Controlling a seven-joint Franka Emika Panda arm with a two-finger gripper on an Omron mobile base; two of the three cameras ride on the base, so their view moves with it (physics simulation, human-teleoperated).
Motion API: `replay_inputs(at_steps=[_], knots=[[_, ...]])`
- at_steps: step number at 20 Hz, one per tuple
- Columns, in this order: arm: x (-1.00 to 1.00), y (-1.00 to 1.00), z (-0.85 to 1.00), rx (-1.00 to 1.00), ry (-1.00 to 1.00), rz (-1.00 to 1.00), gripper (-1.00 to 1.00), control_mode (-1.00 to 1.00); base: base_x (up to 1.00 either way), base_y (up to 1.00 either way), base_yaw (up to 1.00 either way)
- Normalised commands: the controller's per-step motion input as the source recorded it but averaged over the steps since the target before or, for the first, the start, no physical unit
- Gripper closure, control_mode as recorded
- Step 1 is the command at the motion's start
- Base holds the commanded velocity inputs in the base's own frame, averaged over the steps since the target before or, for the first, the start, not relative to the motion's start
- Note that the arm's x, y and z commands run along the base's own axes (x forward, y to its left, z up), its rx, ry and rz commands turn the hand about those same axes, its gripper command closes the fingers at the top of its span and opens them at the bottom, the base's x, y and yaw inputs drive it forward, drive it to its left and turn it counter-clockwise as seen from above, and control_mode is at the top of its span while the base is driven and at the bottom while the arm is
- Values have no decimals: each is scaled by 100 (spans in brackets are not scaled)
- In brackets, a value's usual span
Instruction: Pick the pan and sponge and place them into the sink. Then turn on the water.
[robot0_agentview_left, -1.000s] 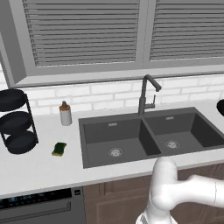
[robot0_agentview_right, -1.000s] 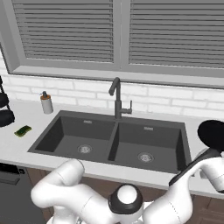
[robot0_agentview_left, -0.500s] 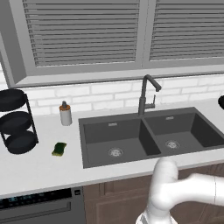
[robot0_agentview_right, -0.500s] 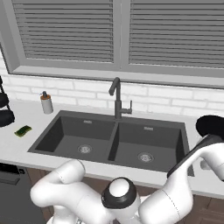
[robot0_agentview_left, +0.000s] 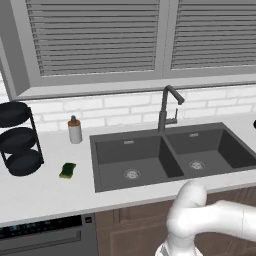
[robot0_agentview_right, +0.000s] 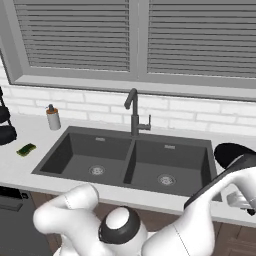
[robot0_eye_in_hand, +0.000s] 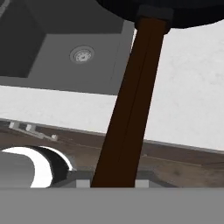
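- Sink (robot0_agentview_right: 75, 150): double basin set into the counter (robot0_agentview_left: 45, 195), both bowls bare, faucet (robot0_agentview_right: 134, 112) at 12 o'clock behind the divider, no water running.
- Pan (robot0_agentview_right: 231, 152): off the sink's 3 o'clock rim, bowl over the countertop; in the hand view its brown handle (robot0_eye_in_hand: 131, 100) runs from 6 o'clock up to the black bowl at 12.
- Gripper (robot0_eye_in_hand: 114, 181): narrowed down onto the handle's tail end, pan held.
- Sponge (robot0_agentview_left: 67, 170): on the counter at the sink's 9 o'clock, well apart from the pan, untouched.
- Risks, as judged: a grip this far out on the handle lets the heavy bowl droop or twist in the jaws; a sagging pan could clip the sink rim on the way in.
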Motion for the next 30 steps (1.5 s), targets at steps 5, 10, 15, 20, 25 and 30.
replay_inputs(at_steps=[5, 10, 15, 20, 25, 30], knots=[[-78, 98, 16, 1, 0, -1, 100, -100, 0, 0, 0], [-34, 100, 10, -2, 0, -10, 100, -100, 0, 0, 0], [-37, 100, 33, -3, 0, -22, 100, -100, 0, 0, 0], [-46, 100, 66, 0, 1, -32, 100, -100, 0, 0, 0], [-44, 100, 71, 0, 8, -31, 100, -100, 0, 0, 0], [-21, 100, 75, -3, 14, -21, 100, -100, 0, 0, 0]])
